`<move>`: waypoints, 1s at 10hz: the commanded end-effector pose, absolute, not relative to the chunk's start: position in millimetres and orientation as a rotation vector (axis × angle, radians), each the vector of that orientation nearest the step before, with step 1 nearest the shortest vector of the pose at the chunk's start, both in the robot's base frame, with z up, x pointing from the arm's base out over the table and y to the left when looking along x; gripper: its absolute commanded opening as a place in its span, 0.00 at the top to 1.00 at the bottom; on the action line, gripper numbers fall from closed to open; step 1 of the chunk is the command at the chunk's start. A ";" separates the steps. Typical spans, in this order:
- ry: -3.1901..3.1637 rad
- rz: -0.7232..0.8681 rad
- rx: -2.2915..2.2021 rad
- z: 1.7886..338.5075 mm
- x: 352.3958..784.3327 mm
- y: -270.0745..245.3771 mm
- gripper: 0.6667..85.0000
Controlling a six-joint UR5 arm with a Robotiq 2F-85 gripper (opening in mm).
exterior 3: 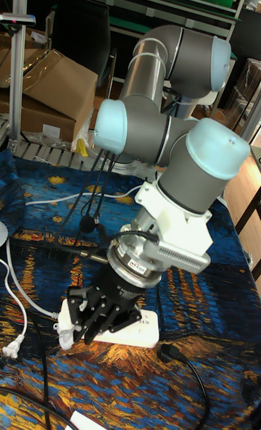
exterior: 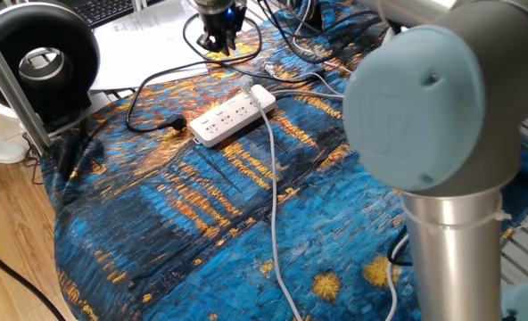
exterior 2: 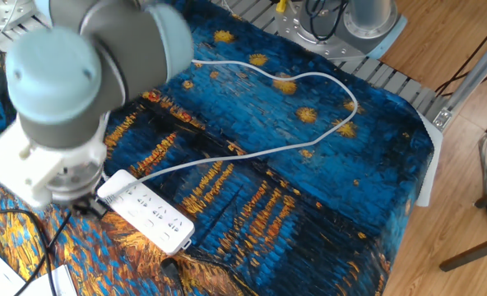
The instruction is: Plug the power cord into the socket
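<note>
The socket (exterior: 233, 116) is a white power strip lying on the blue patterned cloth, also seen as the socket (exterior 2: 151, 214) and the socket (exterior 3: 141, 323). The pale power cord (exterior: 272, 187) runs across the cloth to its light-grey plug (exterior: 250, 87), which sits at the strip's far end. I cannot tell whether it is pushed into an outlet. In the other fixed view the wrist hides the plug, while the power cord (exterior 2: 309, 78) loops over the cloth. My gripper (exterior: 216, 36) hangs beyond that end of the strip, open and holding nothing. In the tall view my gripper (exterior 3: 85, 332) is low over the strip's left end.
A black cable with a black plug (exterior: 177, 123) lies just left of the strip, also seen as the black plug (exterior 3: 168, 354). Another white lead with a pronged plug (exterior 3: 11, 346) lies at the left. A black ring-shaped device (exterior: 39, 58), papers and a keyboard sit behind. The arm's grey elbow (exterior: 433, 98) fills the right.
</note>
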State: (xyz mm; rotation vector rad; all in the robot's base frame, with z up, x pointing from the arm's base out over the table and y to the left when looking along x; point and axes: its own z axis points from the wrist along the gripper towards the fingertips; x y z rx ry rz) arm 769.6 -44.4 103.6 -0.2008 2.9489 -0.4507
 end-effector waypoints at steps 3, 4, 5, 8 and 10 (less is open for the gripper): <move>2.888 -0.776 -0.395 120.7 781.3 -92.3 0.68; 2.888 -0.778 -0.372 121.1 780.9 -93.0 0.69; 2.848 -0.789 -0.412 123.8 790.6 -93.7 0.69; 2.847 -0.693 -0.422 116.9 794.9 -78.5 0.70; 2.935 -0.481 -0.375 100.0 781.1 -46.9 0.65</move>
